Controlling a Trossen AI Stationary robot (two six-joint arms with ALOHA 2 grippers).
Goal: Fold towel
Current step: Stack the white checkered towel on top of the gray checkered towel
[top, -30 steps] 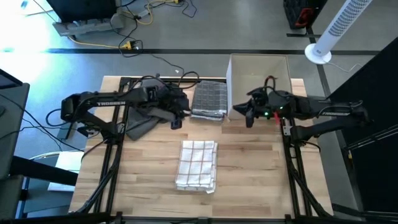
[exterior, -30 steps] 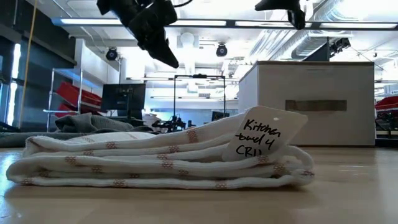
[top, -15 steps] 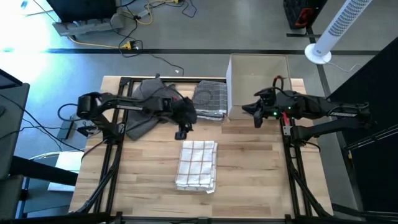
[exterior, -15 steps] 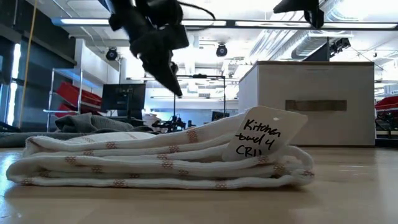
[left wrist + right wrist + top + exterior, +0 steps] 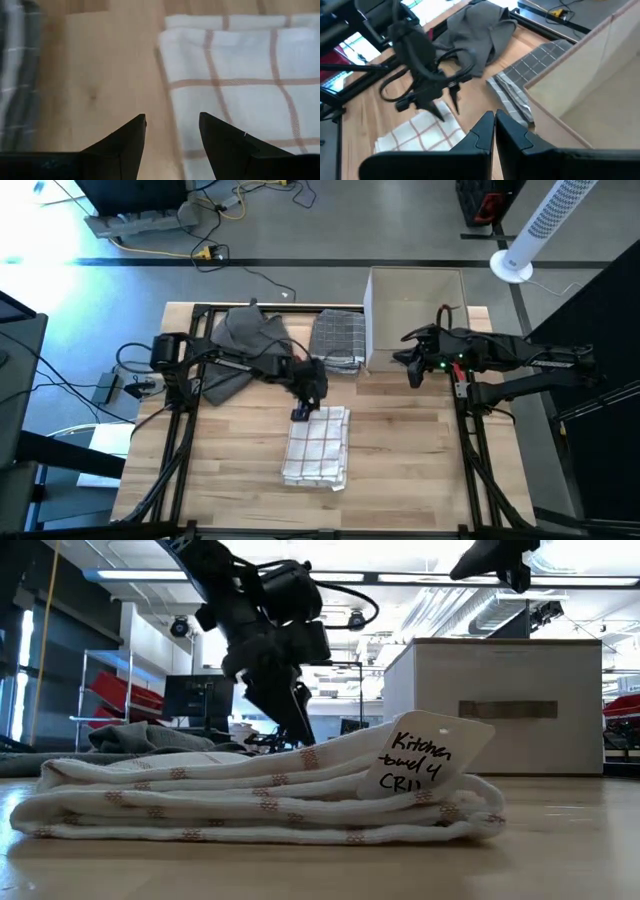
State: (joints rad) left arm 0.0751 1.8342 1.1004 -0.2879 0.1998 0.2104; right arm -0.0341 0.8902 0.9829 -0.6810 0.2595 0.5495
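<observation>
Two dark fingers of my left gripper (image 5: 300, 413) are spread apart, pointing down right at the far left corner of the folded white towel with thin red checks (image 5: 317, 444), which lies in the middle of the light wooden table (image 5: 400, 450). My right gripper (image 5: 412, 378) has its fingers pressed together, up in the air beside the open white box (image 5: 417, 308), well away from the towel.
</observation>
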